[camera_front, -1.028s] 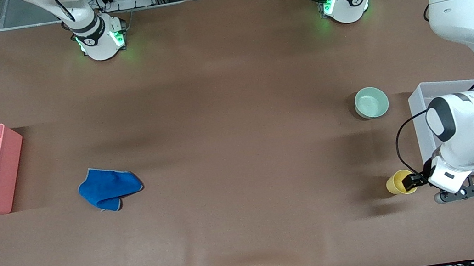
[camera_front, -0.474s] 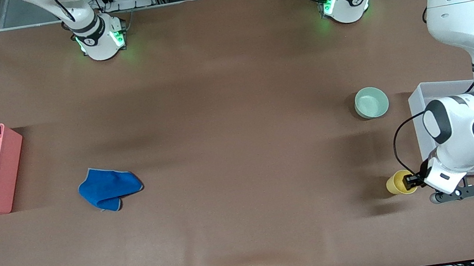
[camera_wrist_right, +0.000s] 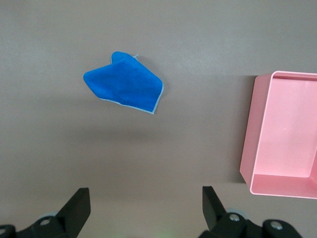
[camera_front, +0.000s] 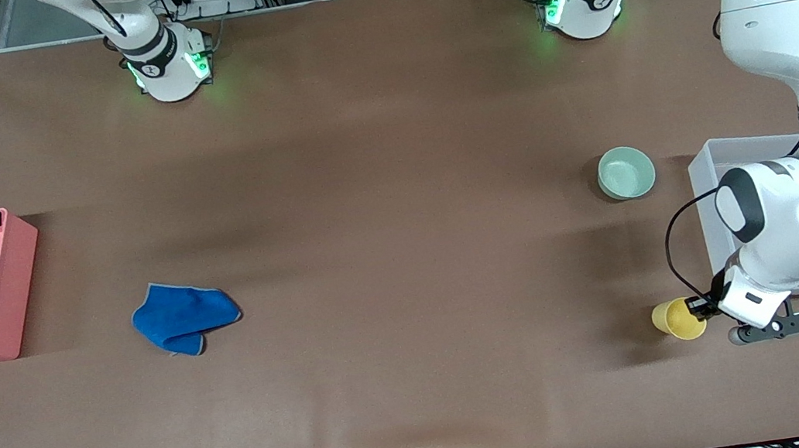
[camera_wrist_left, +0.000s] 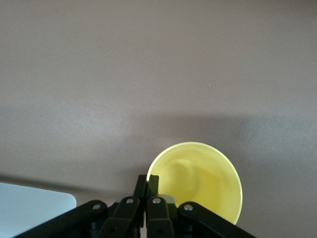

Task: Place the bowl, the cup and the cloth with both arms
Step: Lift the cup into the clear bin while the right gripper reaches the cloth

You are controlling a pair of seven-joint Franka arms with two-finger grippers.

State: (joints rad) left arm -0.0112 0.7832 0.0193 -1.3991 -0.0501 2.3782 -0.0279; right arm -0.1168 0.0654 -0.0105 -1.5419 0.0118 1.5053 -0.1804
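- Front view: the left gripper [camera_front: 697,307] pinches the yellow cup [camera_front: 676,319] by its rim — tilted, just beside the clear bin [camera_front: 704,169], the nearest container.
- Left wrist view: fingers pressed together on the cup's rim.
- Right wrist view: the right gripper [camera_wrist_right: 143,210], spread, waits high over the tabletop [camera_wrist_right: 158,29]; blue cloth [camera_wrist_right: 125,83] lies beside the pink bin [camera_wrist_right: 282,134].

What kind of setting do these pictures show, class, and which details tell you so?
Probably a robotics lab: two arms bolted along a brown-covered table, the left gripper pinching the cup, the right gripper open over bare mat, racks and cabling past the bases.
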